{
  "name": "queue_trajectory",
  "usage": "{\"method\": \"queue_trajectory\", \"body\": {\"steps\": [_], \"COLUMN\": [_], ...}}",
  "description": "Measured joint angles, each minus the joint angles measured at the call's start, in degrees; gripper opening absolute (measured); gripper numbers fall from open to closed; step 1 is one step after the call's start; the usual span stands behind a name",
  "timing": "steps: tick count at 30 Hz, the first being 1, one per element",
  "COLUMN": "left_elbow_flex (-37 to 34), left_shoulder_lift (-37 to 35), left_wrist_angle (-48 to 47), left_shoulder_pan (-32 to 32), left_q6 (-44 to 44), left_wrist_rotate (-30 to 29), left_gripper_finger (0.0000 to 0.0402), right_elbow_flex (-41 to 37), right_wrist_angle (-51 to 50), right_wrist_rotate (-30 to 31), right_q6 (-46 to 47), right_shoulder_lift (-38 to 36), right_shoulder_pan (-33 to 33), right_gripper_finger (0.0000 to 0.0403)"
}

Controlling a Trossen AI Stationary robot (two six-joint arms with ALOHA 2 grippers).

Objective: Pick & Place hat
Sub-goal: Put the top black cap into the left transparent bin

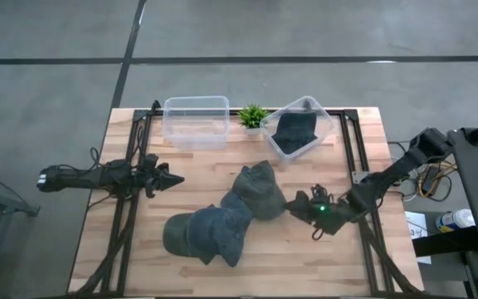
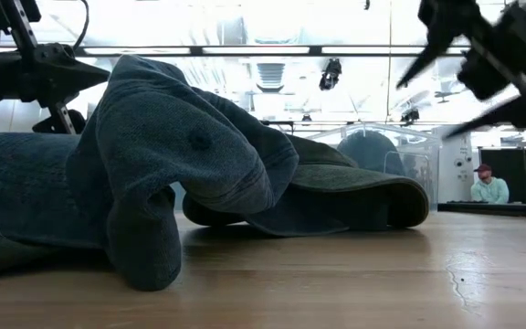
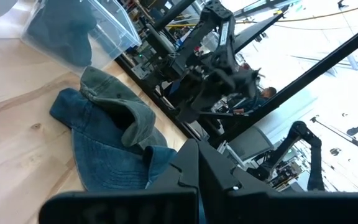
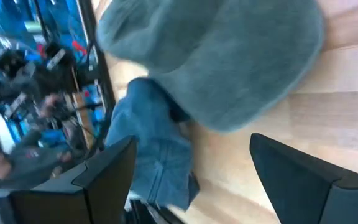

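Lying on the light wooden slatted table, just ahead of the right gripper: grey-green soft fabric hat, overlapping a blue denim hat. Reaching low, fingers spread wide, gripping nothing. Left gripper waiting well apart across the hats, fingers pinched together, empty.

A small green plant stands at the wooden counter's far edge; a seated person is visible beyond.
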Motion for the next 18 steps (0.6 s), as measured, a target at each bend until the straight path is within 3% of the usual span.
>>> {"method": "queue_trajectory", "body": {"steps": [10, 18], "left_elbow_flex": [0.15, 0.87], "left_shoulder_lift": [0.00, 0.01], "left_wrist_angle": [0.09, 0.31], "left_shoulder_pan": [0.00, 0.01], "left_q6": [-0.93, -2.85], "left_wrist_rotate": [0.04, 0.12], "left_gripper_finger": [0.0000, 0.0000], "right_elbow_flex": [-3.23, -3.26], "right_wrist_angle": [19.70, 25.35], "right_wrist_rotate": [5.53, 13.11], "right_q6": [2.94, 3.84], "right_shoulder_lift": [17.15, 25.16], "right_shoulder_pan": [0.88, 0.93], "right_gripper_finger": [0.0307, 0.0290]}}
